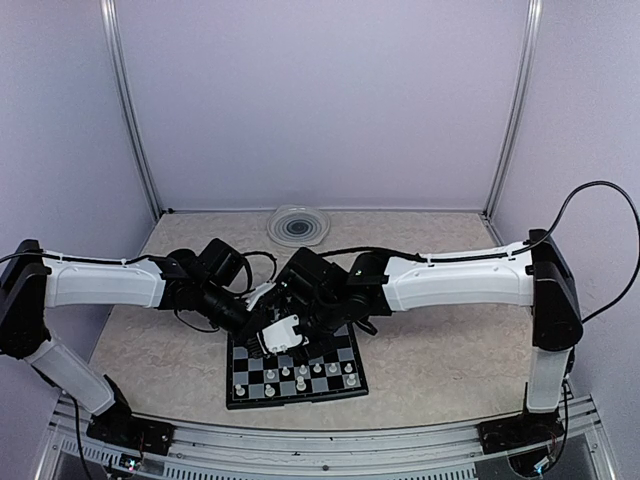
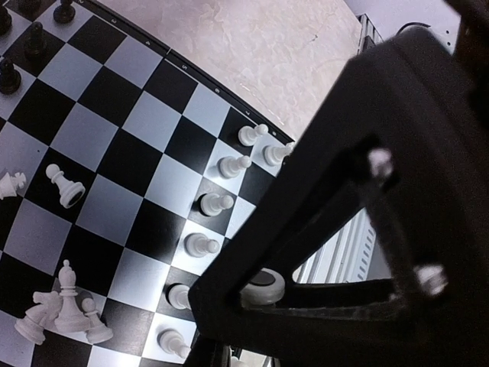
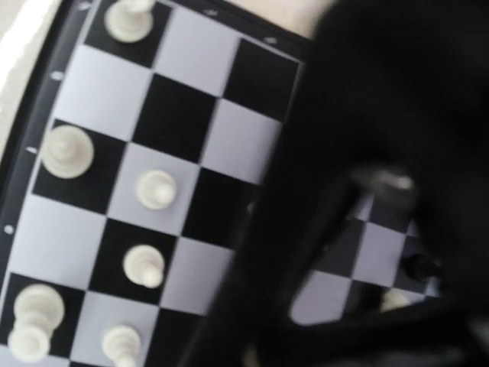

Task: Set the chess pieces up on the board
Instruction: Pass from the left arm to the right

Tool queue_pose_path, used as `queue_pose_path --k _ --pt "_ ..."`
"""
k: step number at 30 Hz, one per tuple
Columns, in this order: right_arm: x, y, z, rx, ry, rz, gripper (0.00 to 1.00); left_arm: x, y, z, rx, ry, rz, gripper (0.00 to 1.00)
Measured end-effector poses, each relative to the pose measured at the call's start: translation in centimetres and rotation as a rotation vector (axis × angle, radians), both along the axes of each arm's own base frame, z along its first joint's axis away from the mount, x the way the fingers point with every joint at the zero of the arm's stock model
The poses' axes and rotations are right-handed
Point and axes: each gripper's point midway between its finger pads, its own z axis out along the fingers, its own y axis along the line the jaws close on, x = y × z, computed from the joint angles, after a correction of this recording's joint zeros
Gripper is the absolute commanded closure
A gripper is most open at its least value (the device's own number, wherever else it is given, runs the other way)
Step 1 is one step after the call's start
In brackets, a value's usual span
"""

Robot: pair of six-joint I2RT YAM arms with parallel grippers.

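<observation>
The chequered board [image 1: 340, 358] lies at the near middle of the table, with white pieces [image 1: 302, 374] along its near rows. My left gripper [image 1: 272, 335] hovers over the board's left part. In the left wrist view it [image 2: 263, 298] is shut on a white piece [image 2: 263, 285], whose round base shows between the fingers. White pawns [image 2: 216, 202] stand in a row by the board [image 2: 99, 130] edge. Black pieces [image 2: 34, 40] stand at the far side. My right gripper [image 1: 318, 318] is over the board's middle. Its view is blurred, showing white pieces [image 3: 157, 189] on the board [image 3: 183, 122].
A round clear ridged plate [image 1: 298, 225] sits at the back of the table. Several white pieces [image 2: 69, 306] cluster on one part of the board, some leaning. The two grippers are close together over the board. Aluminium posts stand at the back corners.
</observation>
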Motion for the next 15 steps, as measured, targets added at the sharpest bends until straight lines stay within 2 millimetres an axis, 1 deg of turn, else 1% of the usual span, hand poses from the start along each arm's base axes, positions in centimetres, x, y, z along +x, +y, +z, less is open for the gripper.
queue_pose_path --k 2,4,6,8,10,12,15 --pt "-0.3 0.1 -0.7 -0.017 -0.007 0.007 0.66 -0.1 0.0 0.0 0.001 0.006 -0.003 0.88" --pt "-0.2 0.0 -1.1 -0.032 -0.012 0.005 0.74 -0.2 0.1 0.0 0.002 0.012 -0.005 0.88" --pt "-0.1 -0.1 -1.3 -0.041 -0.019 0.002 0.83 -0.3 0.0 0.0 -0.002 0.013 -0.007 0.88" --pt "0.1 -0.1 -1.3 -0.042 -0.026 -0.006 0.88 -0.3 0.0 0.1 -0.004 0.015 -0.009 0.88" --pt "0.2 -0.1 -1.3 -0.043 -0.033 -0.013 0.91 -0.3 0.0 0.1 -0.005 0.013 -0.008 0.81" --pt "0.4 -0.1 -1.3 -0.042 -0.041 -0.019 0.93 -0.2 0.0 0.1 -0.006 0.010 -0.006 0.69" --pt "0.7 -0.4 -1.5 -0.044 -0.034 -0.037 0.94 0.0 0.0 0.1 -0.002 0.004 0.003 0.66"
